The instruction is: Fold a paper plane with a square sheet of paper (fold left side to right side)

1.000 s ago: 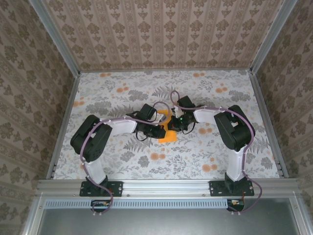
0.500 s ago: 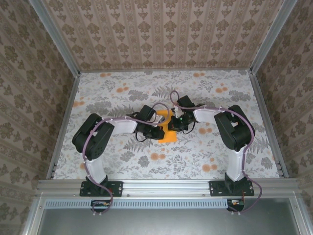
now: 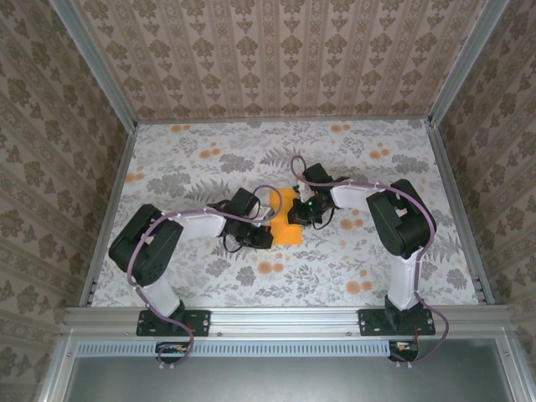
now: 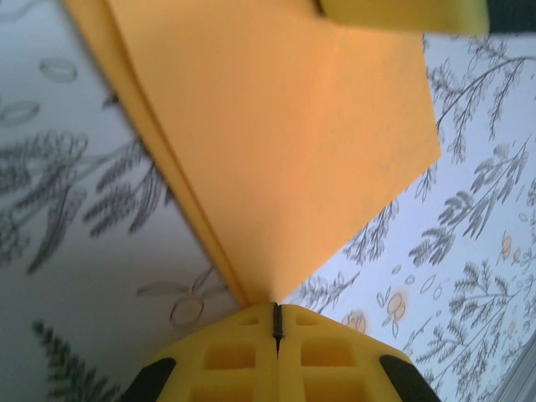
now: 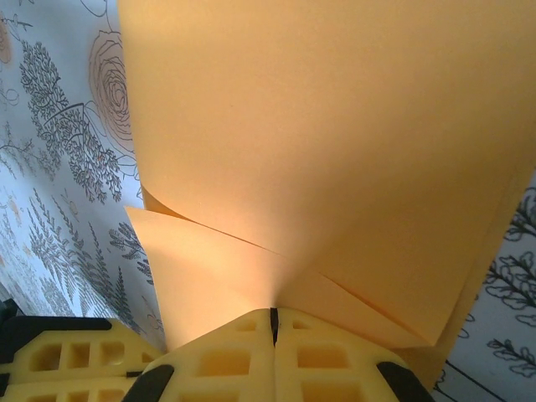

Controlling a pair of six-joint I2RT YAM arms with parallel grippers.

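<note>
Bright orange sheet of paper (image 3: 290, 231) near the middle of the flower-printed surface (image 3: 201, 159), between the tips of the two arms. Folded over on itself: in the left wrist view, paper (image 4: 276, 151) with doubled edges running down one side; in the right wrist view, a loose flap curling under the top layer. Left pincer (image 3: 268, 238) fully shut at a pointed corner of the paper, yellow fingertips (image 4: 234, 360) meeting with nothing between them. Right pincer (image 3: 296, 215) likewise closed tight, fingertips pressing down on the layers from the opposite side. Both pincers close together, each one's yellow finger peeking into the other's wrist view. Around all this, beige patterned walls (image 3: 276, 59) and an aluminium rail (image 3: 285, 318) along the near edge.
</note>
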